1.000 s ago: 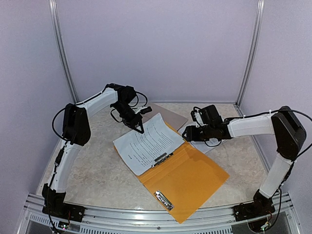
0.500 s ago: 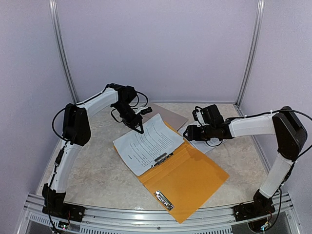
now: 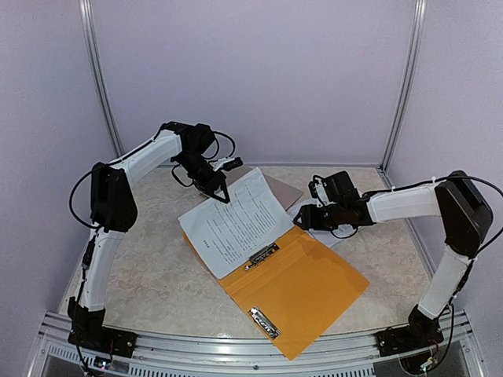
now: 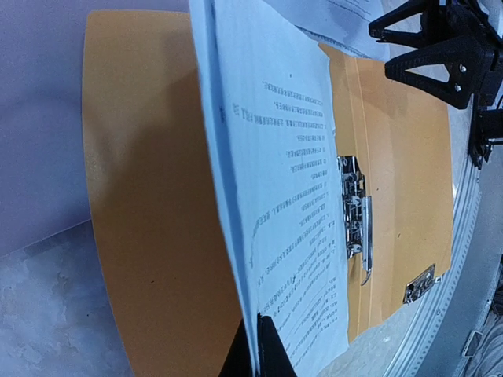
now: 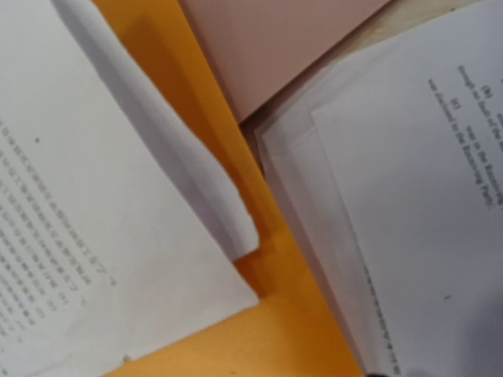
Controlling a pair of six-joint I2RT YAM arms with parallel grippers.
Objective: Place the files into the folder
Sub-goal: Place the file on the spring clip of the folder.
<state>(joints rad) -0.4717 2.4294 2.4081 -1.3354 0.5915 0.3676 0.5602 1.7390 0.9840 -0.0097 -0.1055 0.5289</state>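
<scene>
While I watched the overhead feed, the left gripper (image 3: 225,196) was clenched on the far edge of the files (image 3: 236,228). It held that edge raised so the sheets curled, and their near edge lay on the folder (image 3: 314,287) beside its metal clip (image 3: 262,255). The folder lay open and flat on the table (image 3: 157,267). The right gripper (image 3: 302,214) hovered at the folder's far right edge, fingers spread, with nothing between them that I could see. Beneath it lay more printed sheets (image 3: 336,236), and a grey-brown clipboard (image 3: 284,191) sat just behind the folder.
</scene>
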